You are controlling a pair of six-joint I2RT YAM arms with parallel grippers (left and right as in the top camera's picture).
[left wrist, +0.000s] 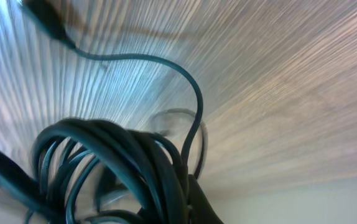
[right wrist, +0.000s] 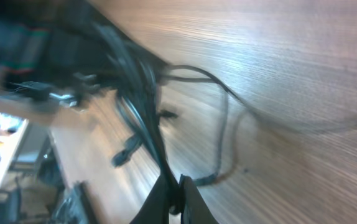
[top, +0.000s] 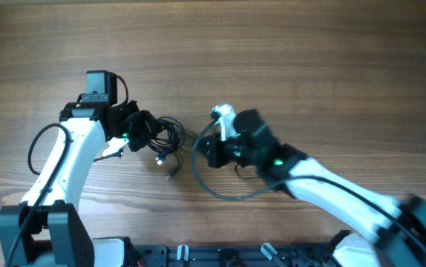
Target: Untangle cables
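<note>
left hand (top: 142,130) at cables (top: 170,133) — grip unclear | right hand (right wrist: 175,186) clamped on cables — seen only in wrist view

No legible text, labels, brands or numbers anywhere — not in any of the three views.

Thin dark cables (top: 167,132), bunched in a tangle of loops, a few plug-tipped strands trailing loose beside it

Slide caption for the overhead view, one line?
Left pincer and right pincer flank a bundle of thin dark cables on the wood-grain table.
</note>
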